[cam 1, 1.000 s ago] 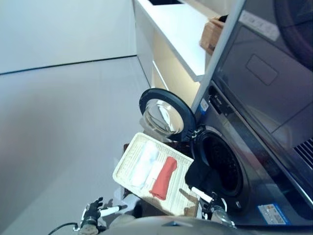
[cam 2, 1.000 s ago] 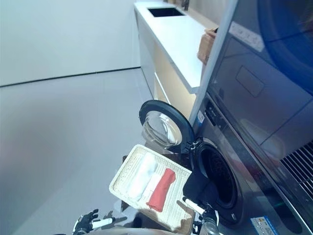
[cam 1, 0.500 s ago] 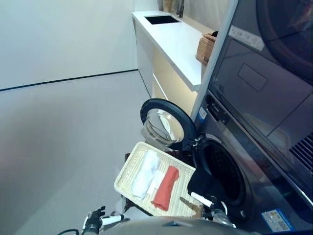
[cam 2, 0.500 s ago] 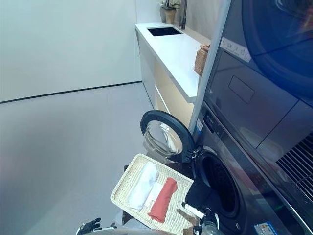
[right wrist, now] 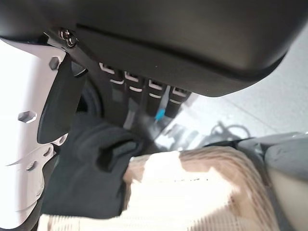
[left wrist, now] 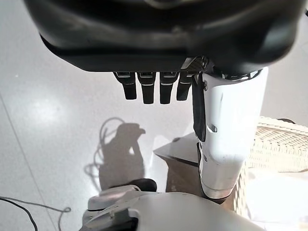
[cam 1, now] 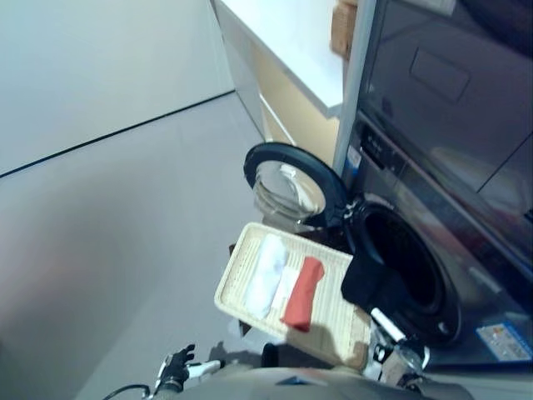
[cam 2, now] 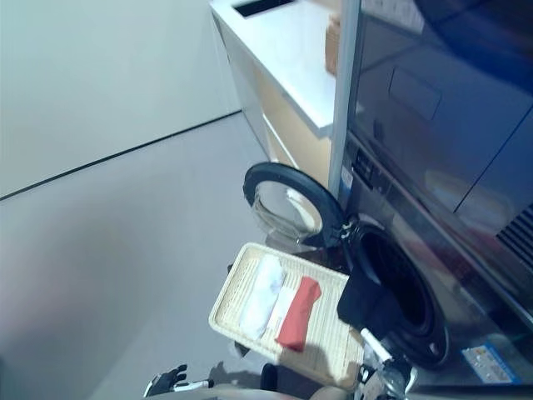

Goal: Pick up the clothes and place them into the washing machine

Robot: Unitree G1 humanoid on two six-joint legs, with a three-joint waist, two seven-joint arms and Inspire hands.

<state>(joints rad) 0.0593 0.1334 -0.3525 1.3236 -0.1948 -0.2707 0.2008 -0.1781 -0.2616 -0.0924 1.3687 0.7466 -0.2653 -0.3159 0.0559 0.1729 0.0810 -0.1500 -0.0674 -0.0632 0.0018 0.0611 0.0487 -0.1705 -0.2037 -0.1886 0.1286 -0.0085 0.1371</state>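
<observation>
Both hands hang low and hold nothing.

The left hand (left wrist: 159,86) has straight fingers over the shiny floor (cam 1: 108,233). The right hand (right wrist: 139,91) has loose, straight fingers too, near a soft black cloth (cam 1: 366,279) that droops from the round mouth of the washing machine (cam 1: 416,275). The flat woven basket (cam 1: 241,267) holds a white cloth (cam 1: 266,271) and a rolled red cloth (cam 1: 302,292). The round glass door (cam 1: 287,187) stands open.

Woven wicker tray (cam 1: 241,275); soft red cloth (cam 1: 303,292); glossy dark washing machine (cam 1: 466,283); glass door (cam 1: 287,185).
</observation>
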